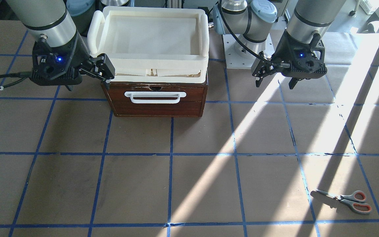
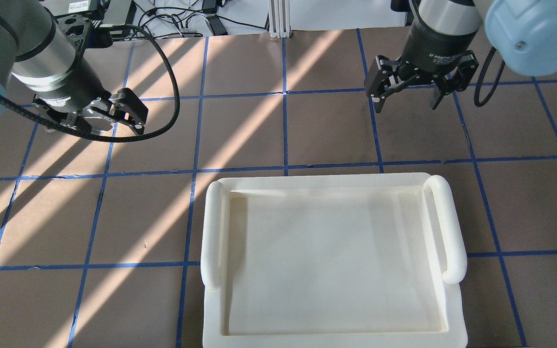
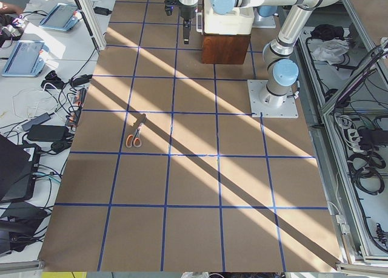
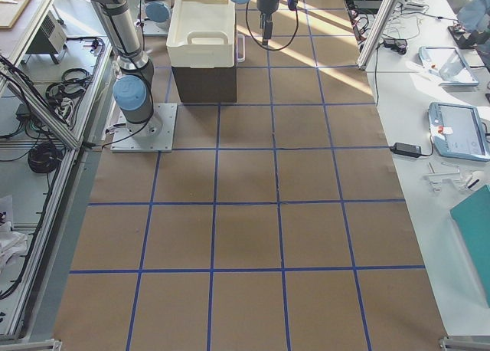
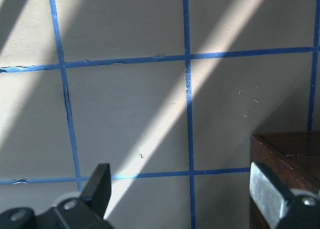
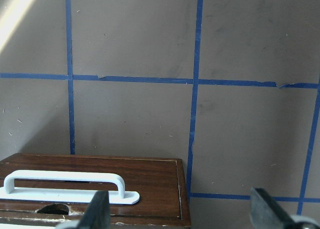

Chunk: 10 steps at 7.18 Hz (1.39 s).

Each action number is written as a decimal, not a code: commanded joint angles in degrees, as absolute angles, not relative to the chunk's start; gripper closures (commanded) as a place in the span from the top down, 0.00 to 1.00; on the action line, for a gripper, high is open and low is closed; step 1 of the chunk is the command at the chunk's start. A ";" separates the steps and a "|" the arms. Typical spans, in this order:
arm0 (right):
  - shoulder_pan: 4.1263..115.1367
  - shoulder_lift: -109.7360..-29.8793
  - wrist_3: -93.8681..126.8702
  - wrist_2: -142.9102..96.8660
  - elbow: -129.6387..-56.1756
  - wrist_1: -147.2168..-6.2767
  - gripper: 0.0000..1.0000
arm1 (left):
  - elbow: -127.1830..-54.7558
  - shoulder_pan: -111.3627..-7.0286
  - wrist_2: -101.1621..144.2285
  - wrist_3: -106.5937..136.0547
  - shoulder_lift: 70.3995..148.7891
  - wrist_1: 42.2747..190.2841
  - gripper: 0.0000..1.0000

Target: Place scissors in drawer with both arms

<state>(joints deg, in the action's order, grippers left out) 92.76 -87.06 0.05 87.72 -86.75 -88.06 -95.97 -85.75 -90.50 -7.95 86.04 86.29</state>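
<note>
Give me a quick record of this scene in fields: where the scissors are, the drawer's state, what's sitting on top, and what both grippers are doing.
scissors: flat on the table, blades shut, far from the drawer on the robot's left side, in no gripper
drawer: shut, white handle on its front
on top: cream-white tray
left gripper: open, holding nothing, in the air beside the drawer
right gripper: open, holding nothing, by the drawer's other side
task progress: nothing grasped yet
</note>
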 commanded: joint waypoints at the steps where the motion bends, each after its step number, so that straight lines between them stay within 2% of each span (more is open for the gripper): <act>1: 94.38 -86.84 0.87 88.06 -86.75 -88.50 1.00 | -95.54 -84.30 -93.31 -20.64 87.18 85.78 1.00; 5: 104.83 -81.31 5.72 87.54 -86.57 -92.19 1.00 | -95.10 -72.27 -93.78 -55.20 92.01 80.08 1.00; 10: 105.03 -76.65 -37.55 80.10 -86.22 -93.87 0.97 | -95.01 -65.14 -93.43 -89.06 102.98 66.39 1.00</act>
